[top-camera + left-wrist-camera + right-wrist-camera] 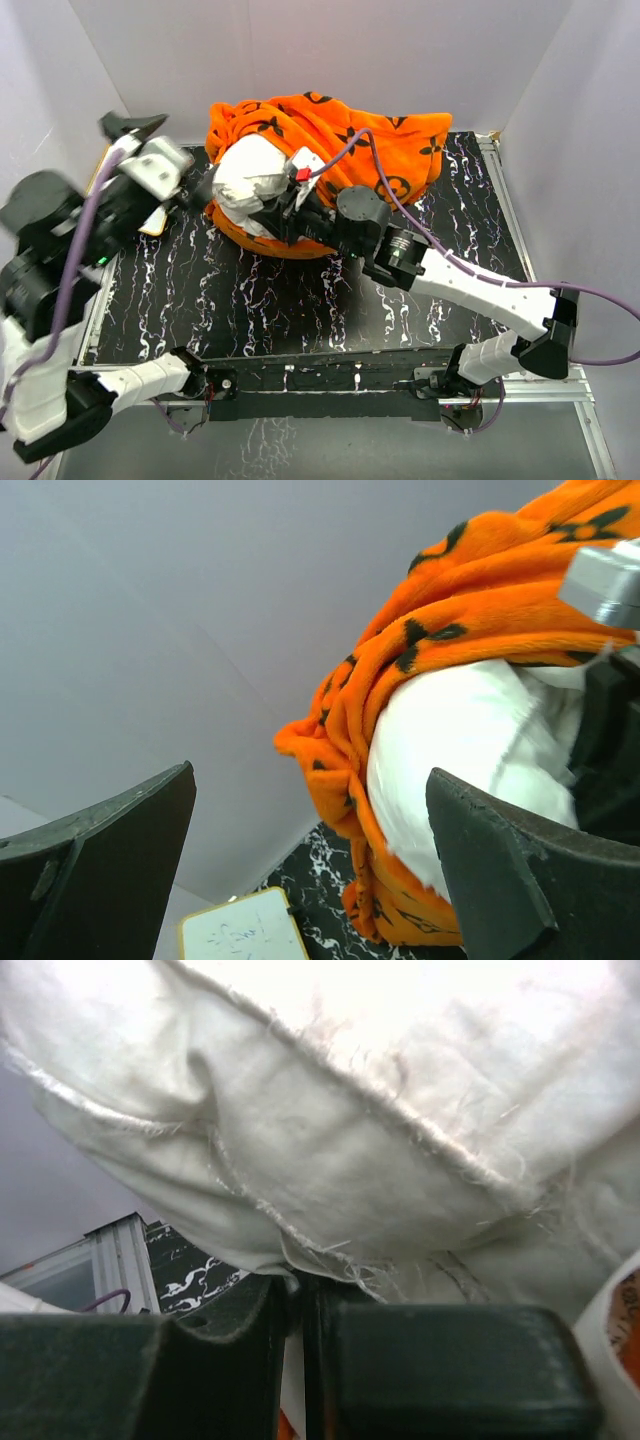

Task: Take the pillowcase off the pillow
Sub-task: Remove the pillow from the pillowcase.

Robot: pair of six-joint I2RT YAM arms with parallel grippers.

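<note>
Midway, the right tool (300, 1295) pinches the half-bared pillow (250, 172) at the desk's (250, 300) far left, while the left tool (310, 775), spread and empty, likely must next grip the pillowcase (330, 125) and peel it off.

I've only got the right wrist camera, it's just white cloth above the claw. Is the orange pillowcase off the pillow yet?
Observer: Not fully. From above, the pillowcase covers the pillow's far part, and only the near-left end of the pillow is bare.
Operator: Where is the left claw?
Observer: The left claw is open, left of the pillow, holding nothing.
Operator: Anything else over there?
Observer: A small white board lies left of the pillow, apart from it.
</note>
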